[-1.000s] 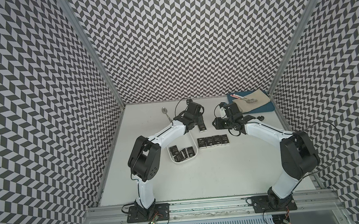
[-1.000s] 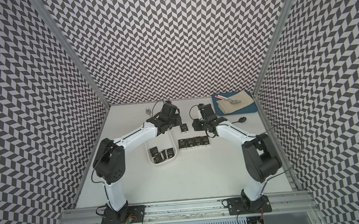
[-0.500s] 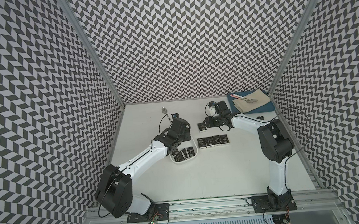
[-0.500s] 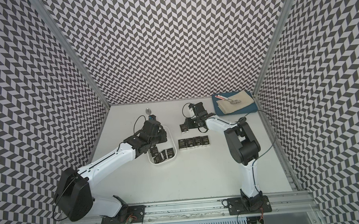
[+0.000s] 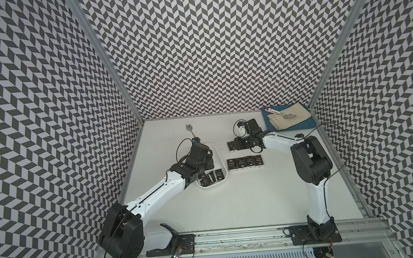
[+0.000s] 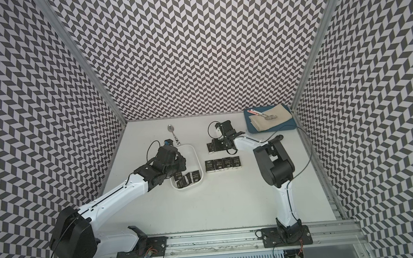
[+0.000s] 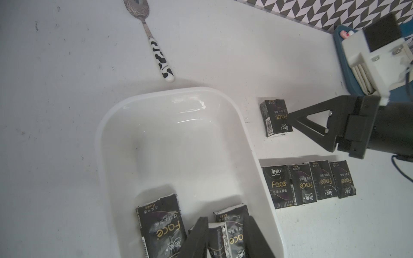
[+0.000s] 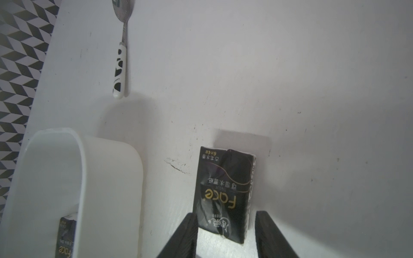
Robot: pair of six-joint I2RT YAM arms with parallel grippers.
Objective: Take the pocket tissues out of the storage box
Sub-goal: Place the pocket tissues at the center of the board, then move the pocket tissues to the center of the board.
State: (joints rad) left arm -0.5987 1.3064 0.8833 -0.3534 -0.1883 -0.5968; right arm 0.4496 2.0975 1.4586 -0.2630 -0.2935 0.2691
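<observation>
The white storage box (image 5: 221,158) (image 6: 198,160) (image 7: 245,143) holds several black pocket tissues (image 5: 213,178) (image 7: 161,223) at its near end. My left gripper (image 7: 225,219) (image 5: 203,170) hangs well above them, open a little, its fingers not around any packet. Several packets (image 5: 245,162) (image 6: 223,164) (image 7: 308,185) lie in a row on the table right of the box. Behind that row lies a single packet (image 5: 232,146) (image 8: 225,189). My right gripper (image 8: 225,214) (image 5: 238,144) is open around its end, with a gap at one finger.
A spoon (image 5: 189,128) (image 7: 156,49) with a black-and-white handle lies behind the box. A blue tray (image 5: 291,128) with a beige cloth (image 5: 289,118) sits at the back right corner. Patterned walls close three sides.
My left arm pulled back from the far middle of the table to over the box's near end. My right gripper shifted left to the lone packet and opened slightly.
</observation>
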